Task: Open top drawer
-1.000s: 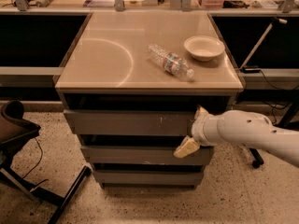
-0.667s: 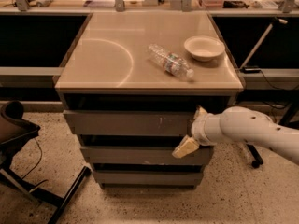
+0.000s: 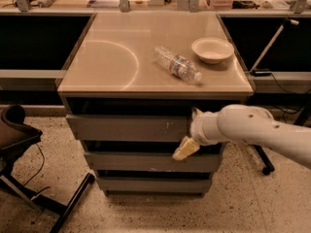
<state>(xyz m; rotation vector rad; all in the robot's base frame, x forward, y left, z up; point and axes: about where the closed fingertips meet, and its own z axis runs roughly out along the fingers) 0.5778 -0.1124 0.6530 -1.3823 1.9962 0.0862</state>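
Claw (image 3: 190, 130) at top drawer (image 3: 126, 128), right end

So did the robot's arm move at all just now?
Only slightly: the gripper edged left along the right end of the top drawer. Nothing was visibly grabbed or released. The drawer looks no further out, and the bottle and bowl stayed put.

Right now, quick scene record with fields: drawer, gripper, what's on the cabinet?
top drawer: no interior showing; looks closed or barely out
gripper: at the right end of the top drawer's front
cabinet top: holds two items
water bottle: clear, lying on its side, right of centre
bowl: upright, right of the water bottle, not touching it
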